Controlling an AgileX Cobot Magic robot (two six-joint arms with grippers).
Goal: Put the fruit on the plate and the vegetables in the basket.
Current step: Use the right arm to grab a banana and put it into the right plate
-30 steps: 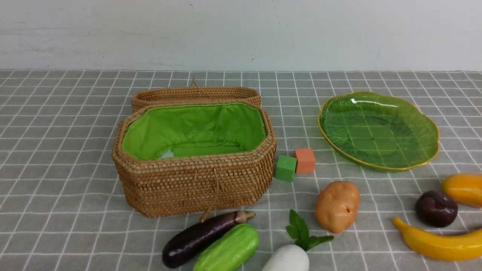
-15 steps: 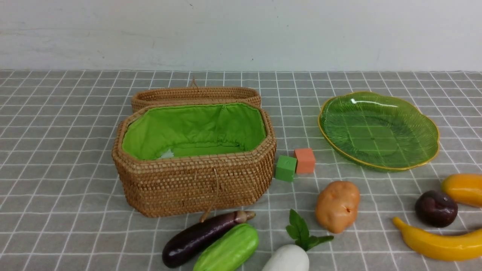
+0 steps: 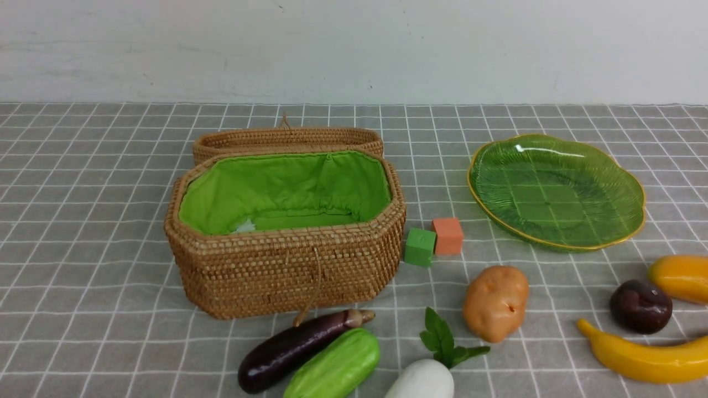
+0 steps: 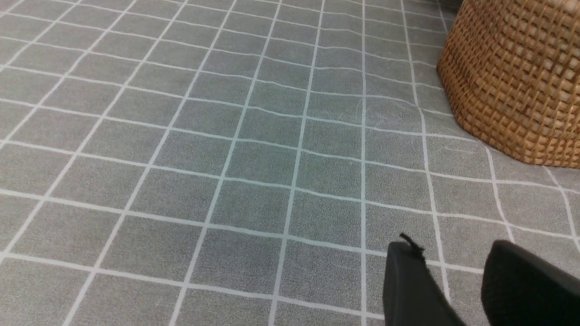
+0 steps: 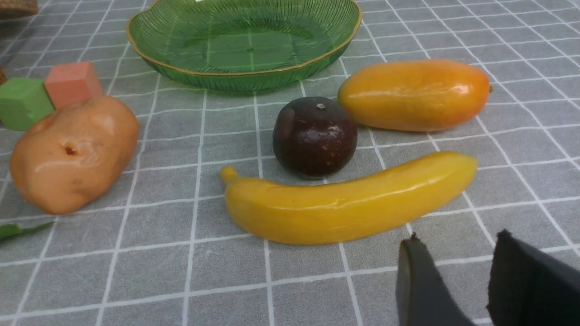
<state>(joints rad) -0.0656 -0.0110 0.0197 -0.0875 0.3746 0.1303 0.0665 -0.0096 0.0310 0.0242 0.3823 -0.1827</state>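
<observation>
Both arms hang low over a grey checked tablecloth (image 3: 83,249). The left gripper (image 4: 453,253) has its jaws parted and grasps nothing, near a corner of the basket (image 3: 287,271). The right gripper (image 5: 457,244) is likewise parted and empty-handed, just short of the banana (image 5: 349,203). Nearest the robot in the front view lie the white radish (image 3: 423,380), with its leaves pointing away, and the green cucumber (image 3: 334,365), which is pressed alongside the dark purple eggplant (image 3: 293,348). To the right, the banana curves along the cloth with the maroon plum-like fruit (image 3: 640,305) just beyond it and the mango (image 3: 681,278) beside that at the frame's edge. The lumpy potato (image 3: 496,303) sits apart, toward the middle. Farther back, a green cube (image 3: 419,246) and an orange cube (image 3: 447,235) touch each other between the basket and the plate (image 3: 553,193). The wicker basket stands open at centre-left with its green lining showing, and its lid (image 3: 287,138) is folded down behind it. The green glass plate rests at right, level with the basket. All the fruit and vegetables lie on the cloth, outside both containers, before a pale wall (image 3: 354,50).
</observation>
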